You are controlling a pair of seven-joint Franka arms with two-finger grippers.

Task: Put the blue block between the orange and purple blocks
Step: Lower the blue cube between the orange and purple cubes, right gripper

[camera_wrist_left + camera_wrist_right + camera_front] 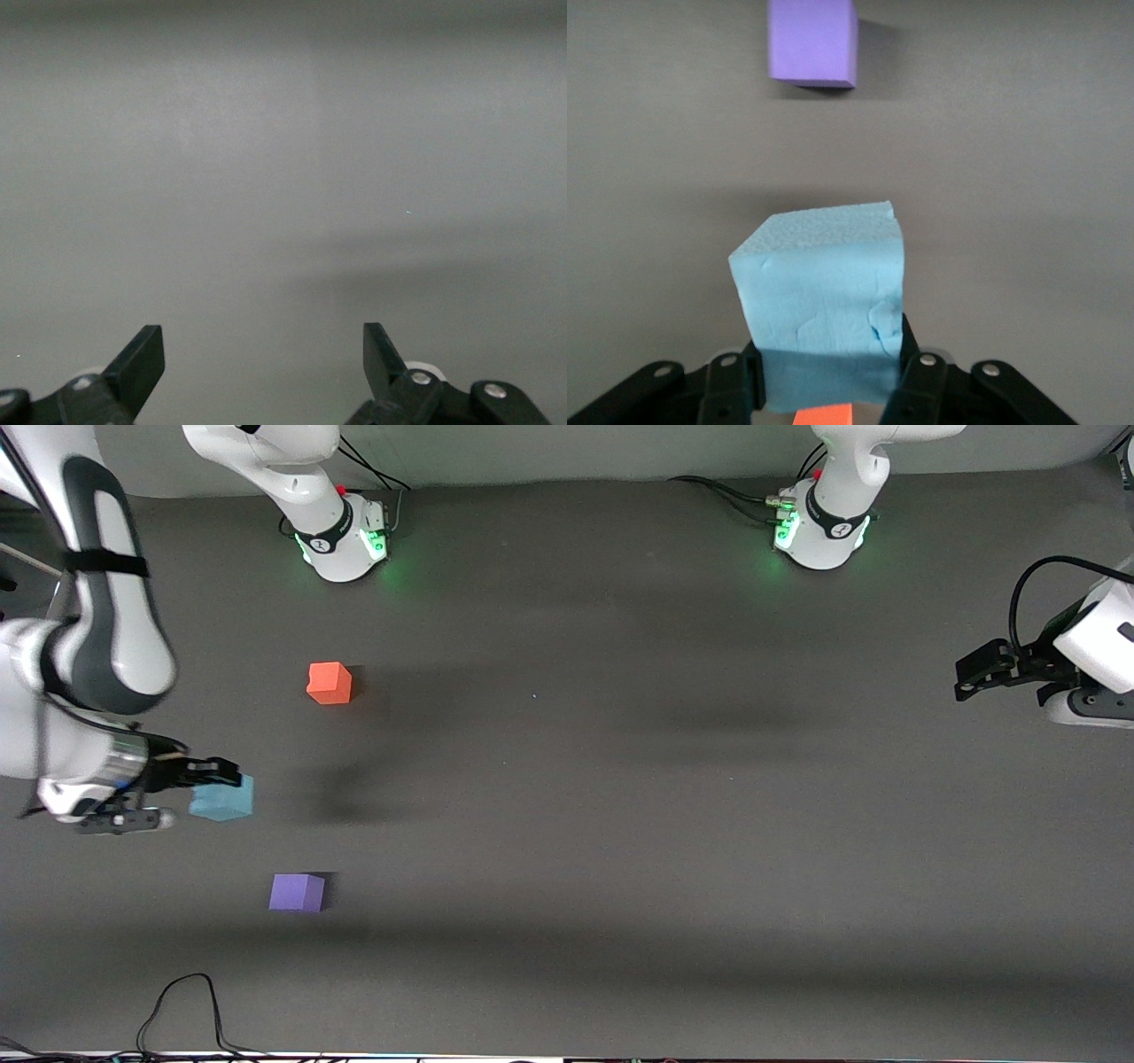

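Note:
My right gripper [215, 779] is shut on the light blue block [223, 799], whose chipped face fills the right wrist view [824, 301] between the black fingers [920, 372]. It hangs above the table at the right arm's end, between the other two cubes. The orange block [330, 683] sits farther from the front camera, and a sliver of the orange block [824, 414] shows under the blue one. The purple block [297, 892] lies nearer the front camera and appears as the purple block [812, 42] in the right wrist view. My left gripper [974, 676] waits open at the left arm's end, its fingertips [142, 363] wide apart over bare table.
The dark grey table [620, 797] stretches between both arm bases [345, 536]. A black cable [182, 1005] loops along the table edge nearest the front camera.

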